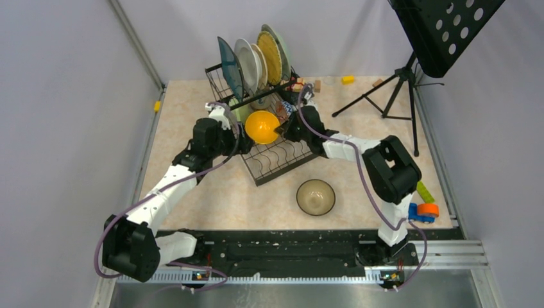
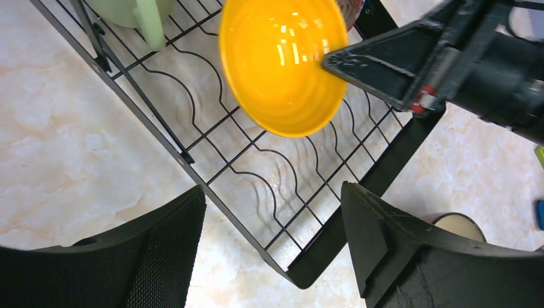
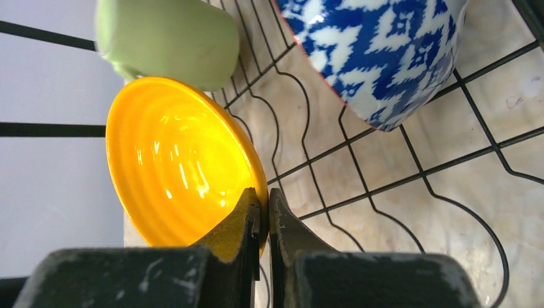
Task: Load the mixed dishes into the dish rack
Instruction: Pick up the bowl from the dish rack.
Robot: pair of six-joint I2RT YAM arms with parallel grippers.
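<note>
The bowl (image 3: 173,160) is grasped by the right gripper (image 3: 262,199), the left gripper (image 2: 272,199) released. It should be seated gently between dish rack (image 1: 282,160) wires.

Beige table (image 1: 212,192) w/ dish rack (image 1: 277,162), tan bowl (image 1: 315,197), tripod (image 1: 399,90), toys (image 1: 422,210)

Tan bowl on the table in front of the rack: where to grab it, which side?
Take the tan bowl by its rim, coming down from above. It sits upright, mouth up, on the table, apart from the dish rack, so one finger can drop inside the wall and one outside. Its round body looks too wide to span.
</note>
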